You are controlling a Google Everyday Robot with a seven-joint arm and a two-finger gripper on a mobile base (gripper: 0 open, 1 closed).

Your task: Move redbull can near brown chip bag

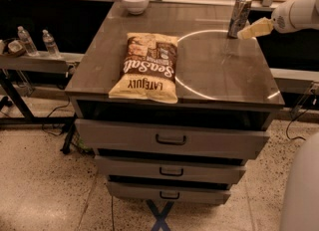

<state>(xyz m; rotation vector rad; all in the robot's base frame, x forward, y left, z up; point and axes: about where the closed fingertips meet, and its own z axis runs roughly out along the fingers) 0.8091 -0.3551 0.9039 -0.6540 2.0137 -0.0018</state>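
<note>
The redbull can point(239, 17) stands upright at the far right of the grey cabinet top point(214, 75). The brown chip bag point(147, 66) lies flat near the front left of the top, its "Sea Salt" lettering upside down to me. My gripper point(249, 31) reaches in from the right, its pale yellowish finger point(255, 28) just right of the can's lower part, close to it or touching it. The can and the bag are well apart.
A white bowl point(135, 0) sits at the back left of the top. Two water bottles point(26, 41) stand on a side shelf at the left. Drawers point(170, 139) lie below the top. A bright light ring marks the top's right half.
</note>
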